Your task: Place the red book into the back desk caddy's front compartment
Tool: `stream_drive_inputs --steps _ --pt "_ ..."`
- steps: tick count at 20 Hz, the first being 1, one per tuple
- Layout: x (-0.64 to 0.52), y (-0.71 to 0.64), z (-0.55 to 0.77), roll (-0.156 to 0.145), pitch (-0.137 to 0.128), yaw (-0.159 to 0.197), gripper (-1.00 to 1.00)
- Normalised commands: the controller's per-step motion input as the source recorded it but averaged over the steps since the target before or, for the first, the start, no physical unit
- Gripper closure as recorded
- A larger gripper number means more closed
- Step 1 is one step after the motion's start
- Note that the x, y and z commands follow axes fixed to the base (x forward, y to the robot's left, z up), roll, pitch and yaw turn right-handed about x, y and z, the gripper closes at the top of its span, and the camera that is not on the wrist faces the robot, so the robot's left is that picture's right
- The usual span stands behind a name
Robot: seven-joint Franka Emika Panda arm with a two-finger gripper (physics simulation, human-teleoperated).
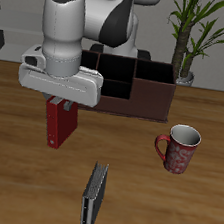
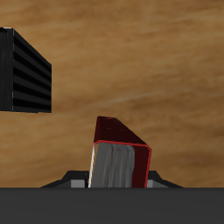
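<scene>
One red book in gripper

Book upright under gripper, before caddy. Mug nearer table front than caddy, well apart from book. Second book upright near front edge, between them. Plant behind caddy.

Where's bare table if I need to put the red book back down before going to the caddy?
The hand holds the red book upright. Bare wood lies between it and the mug, and in front of the back desk caddy. Nearer the front edge, the grey-black book takes space.
</scene>
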Motion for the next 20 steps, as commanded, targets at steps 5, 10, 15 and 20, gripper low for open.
stream_drive_inputs --steps 5,10,15,20 --pt "-0.26 0.23 0.48 0.030 -0.040 0.028 1.00" --pt "-0.38 0.29 0.58 -0.042 -0.050 0.004 1.00" --pt "-0.30 0.25 0.51 -0.067 -0.025 0.000 1.00" --pt "-0.22 0.11 0.41 -0.089 0.003 -0.028 1.00"
